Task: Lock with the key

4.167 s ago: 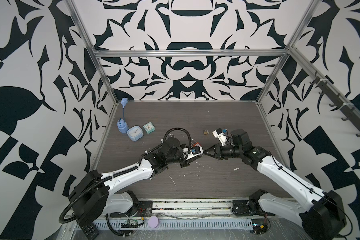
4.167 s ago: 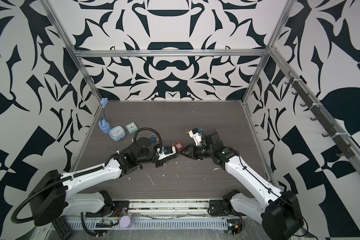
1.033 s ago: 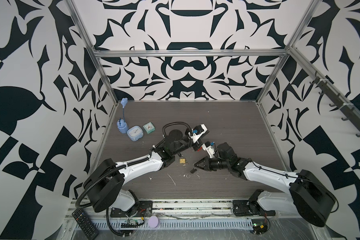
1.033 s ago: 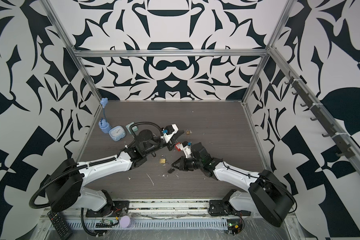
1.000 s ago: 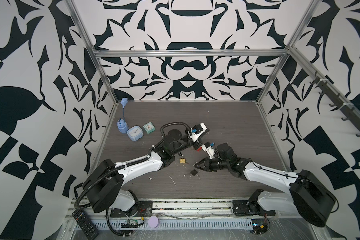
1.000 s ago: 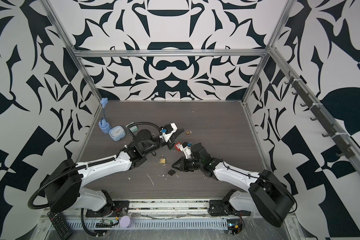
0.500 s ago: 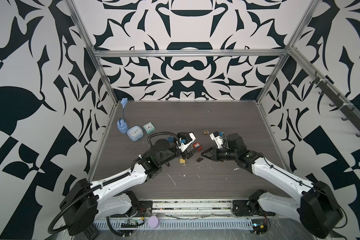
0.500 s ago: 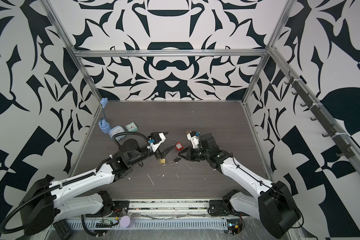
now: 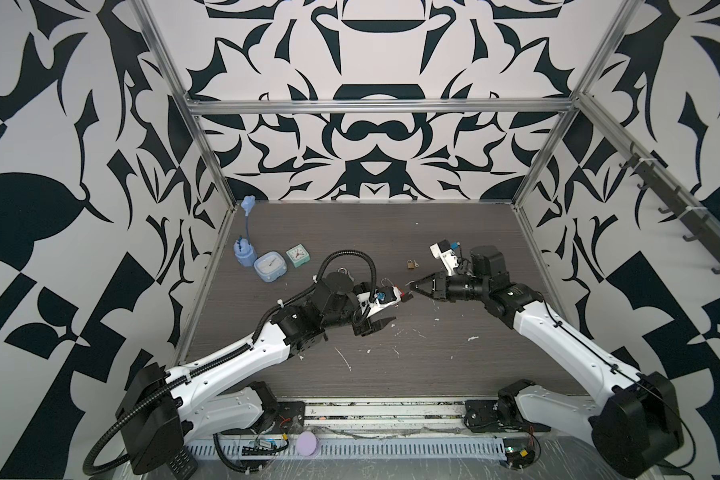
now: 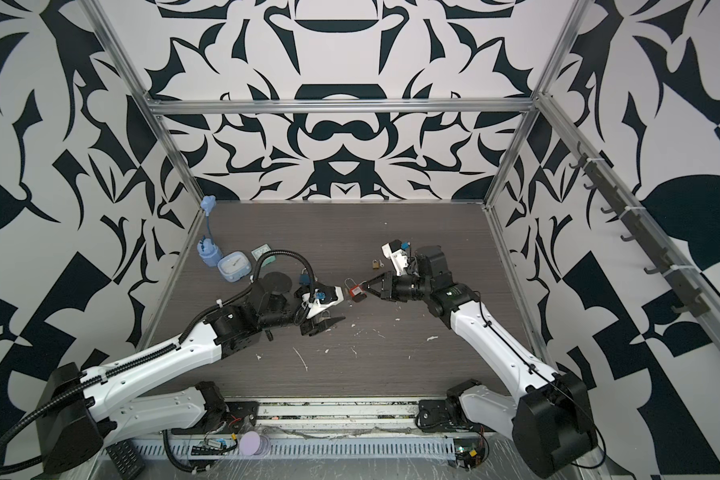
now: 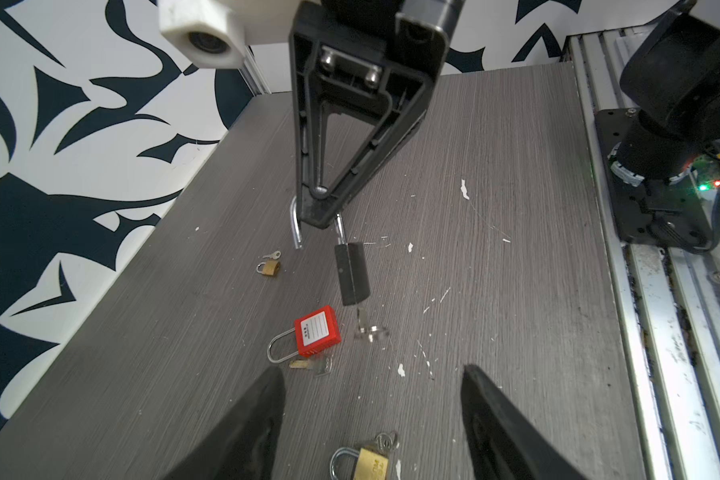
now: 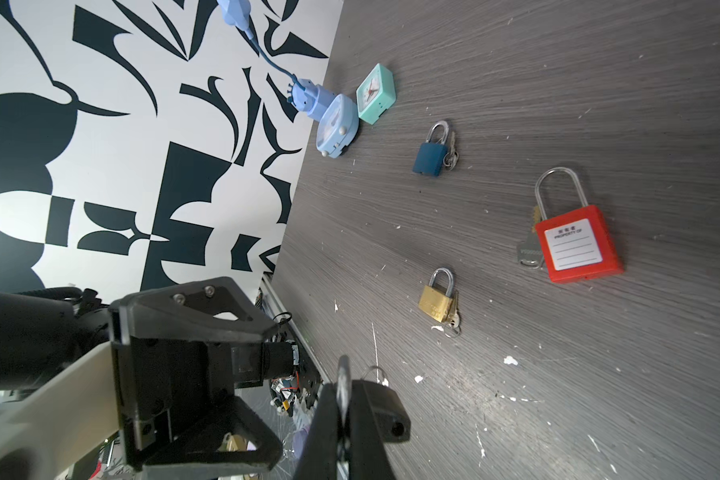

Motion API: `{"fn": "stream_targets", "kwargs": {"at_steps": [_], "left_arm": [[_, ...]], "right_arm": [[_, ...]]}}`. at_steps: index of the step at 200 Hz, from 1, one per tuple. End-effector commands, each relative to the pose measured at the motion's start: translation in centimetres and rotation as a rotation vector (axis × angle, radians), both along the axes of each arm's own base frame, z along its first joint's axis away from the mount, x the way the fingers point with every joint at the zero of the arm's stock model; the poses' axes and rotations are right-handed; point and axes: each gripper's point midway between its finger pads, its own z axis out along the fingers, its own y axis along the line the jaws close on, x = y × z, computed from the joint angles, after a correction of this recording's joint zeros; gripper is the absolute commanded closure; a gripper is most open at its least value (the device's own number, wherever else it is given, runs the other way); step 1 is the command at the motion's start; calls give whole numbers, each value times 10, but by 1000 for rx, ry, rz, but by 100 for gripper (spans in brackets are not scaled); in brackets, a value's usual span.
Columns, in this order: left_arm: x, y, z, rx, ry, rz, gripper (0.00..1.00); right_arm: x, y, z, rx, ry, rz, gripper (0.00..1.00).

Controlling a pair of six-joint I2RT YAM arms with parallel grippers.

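Black lock (image 11: 352, 274) hangs in the air from the right hand (image 11: 319, 212), which is clenched on its shackle. The body points down, clear of the worktop (image 11: 516, 249). Key (image 11: 363, 318) sits in the underside with its ring dangling, slightly blurred. The shackle looks open, with one leg free beside the body. Left hand (image 11: 371, 370) is released, fingers spread, just short of the lock, holding nothing.

My read: your next job is getting the left hand onto that key.
- Lower to the level of the bow, square your fingers to its flat faces, and close on the bow, not the ring.
- The lock is held only by its shackle, so it will likely swing or twist. Go slowly.
- The free leg probably needs seating before the turn does anything.

Around:
- Red lock (image 11: 316, 332) lies on its own key on the worktop under the hanging one.
- Brass lock (image 11: 368, 463) lies beneath your left hand.
- Small brass lock (image 11: 269, 268) is farther off.
- Blue lock (image 12: 431, 156), teal clock (image 12: 375, 93) and blue clock (image 12: 337, 124) sit toward the wall.

Nothing stands between hand and key. If you dip too low, you risk snagging the red or brass lock.
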Motion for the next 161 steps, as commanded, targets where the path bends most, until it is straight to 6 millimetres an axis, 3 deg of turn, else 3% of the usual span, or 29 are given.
{"fn": "stream_targets", "kwargs": {"at_steps": [1, 34, 66, 115, 118, 125, 135, 149, 161], "left_arm": [[5, -9, 1, -35, -58, -6, 32], [15, -23, 1, -83, -60, 8, 35], [20, -30, -4, -93, -39, 18, 46], [27, -31, -1, -110, -51, 62, 67], [30, -32, -12, -87, -37, 67, 67], [31, -33, -13, -83, -39, 75, 69], [32, -33, -14, -81, -41, 80, 69], [32, -32, -19, -67, -24, 86, 56], [26, -28, -25, -36, 3, 76, 54]], "right_arm": [[-7, 4, 24, 60, -54, 44, 100], [-11, 5, 28, 84, -51, 60, 100], [-12, 5, 30, 98, -63, 61, 100], [-12, 6, 17, 100, -25, 53, 100], [-12, 6, 16, 101, -22, 52, 100], [-11, 6, 14, 103, -14, 49, 100], [-11, 6, 10, 102, 1, 44, 100], [-10, 5, 1, 90, 30, 28, 100], [-9, 3, -10, 70, 60, 9, 100]]}}
